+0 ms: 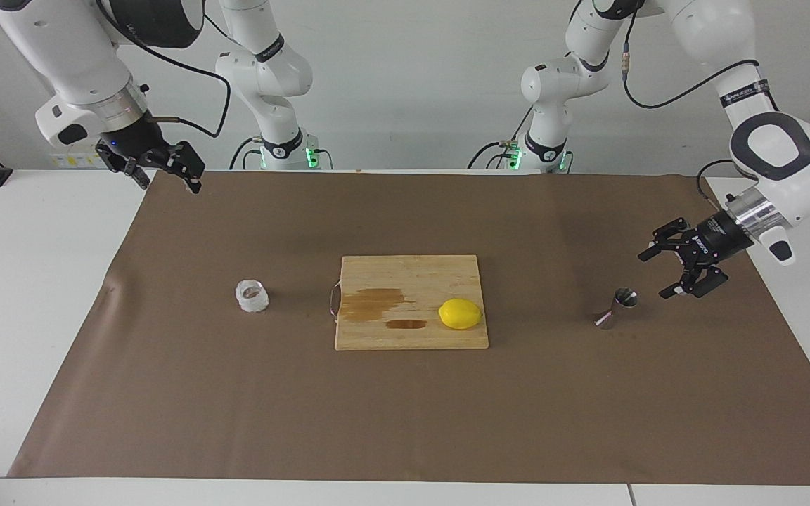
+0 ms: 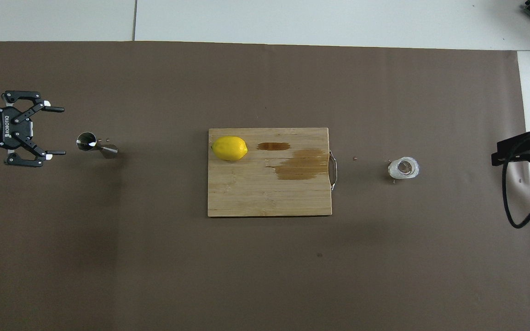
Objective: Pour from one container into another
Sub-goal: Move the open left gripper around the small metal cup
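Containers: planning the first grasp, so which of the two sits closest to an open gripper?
The steel jigger, just off the open left gripper. The glass cup sits apart from the right gripper.

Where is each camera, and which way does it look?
Facing view: high across the table, looking at the robots; both arms show in part, the open left hand beside the steel jigger, the open right hand up at the mat's corner, waiting.
Overhead view: high above the robots' end, looking steeply down; only the two hands show at the edges.
Both share the jigger, glass cup, lemon and cutting board.
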Robot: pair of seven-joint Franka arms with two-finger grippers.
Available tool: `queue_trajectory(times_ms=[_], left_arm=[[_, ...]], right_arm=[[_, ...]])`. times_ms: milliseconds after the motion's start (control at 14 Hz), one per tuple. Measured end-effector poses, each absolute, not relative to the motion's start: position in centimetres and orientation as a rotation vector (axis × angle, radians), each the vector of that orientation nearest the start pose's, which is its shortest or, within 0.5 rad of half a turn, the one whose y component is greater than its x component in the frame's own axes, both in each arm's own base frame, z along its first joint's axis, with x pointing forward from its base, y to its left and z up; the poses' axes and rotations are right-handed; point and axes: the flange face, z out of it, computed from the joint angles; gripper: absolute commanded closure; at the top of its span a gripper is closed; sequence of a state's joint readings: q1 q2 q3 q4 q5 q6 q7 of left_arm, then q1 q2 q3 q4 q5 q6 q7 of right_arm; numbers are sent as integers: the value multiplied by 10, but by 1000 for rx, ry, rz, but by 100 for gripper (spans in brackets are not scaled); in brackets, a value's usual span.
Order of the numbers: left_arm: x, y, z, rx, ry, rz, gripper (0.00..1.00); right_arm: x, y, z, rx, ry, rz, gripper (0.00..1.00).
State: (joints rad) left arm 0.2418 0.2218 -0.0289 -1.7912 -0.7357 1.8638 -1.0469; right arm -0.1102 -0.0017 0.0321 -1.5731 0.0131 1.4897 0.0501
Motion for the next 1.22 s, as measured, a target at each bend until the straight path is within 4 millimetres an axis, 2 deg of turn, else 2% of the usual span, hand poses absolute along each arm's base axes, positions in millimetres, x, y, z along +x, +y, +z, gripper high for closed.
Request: queue_trajectory(times_ms=[143, 430, 787, 1217], left_arm=[[612, 82, 413, 1766, 1783, -586, 0], [614, 99, 384, 1677, 1829, -634, 0], [607, 106, 358, 1444, 1861, -678, 0], [597, 104, 336, 1347, 1871, -733, 0]], right_arm=[[543, -41, 618, -3118, 199, 127, 0], [543, -41, 618, -3118, 199, 127, 0], [543, -41, 618, -3118, 199, 127, 0], [543, -41, 618, -3118, 199, 127, 0]])
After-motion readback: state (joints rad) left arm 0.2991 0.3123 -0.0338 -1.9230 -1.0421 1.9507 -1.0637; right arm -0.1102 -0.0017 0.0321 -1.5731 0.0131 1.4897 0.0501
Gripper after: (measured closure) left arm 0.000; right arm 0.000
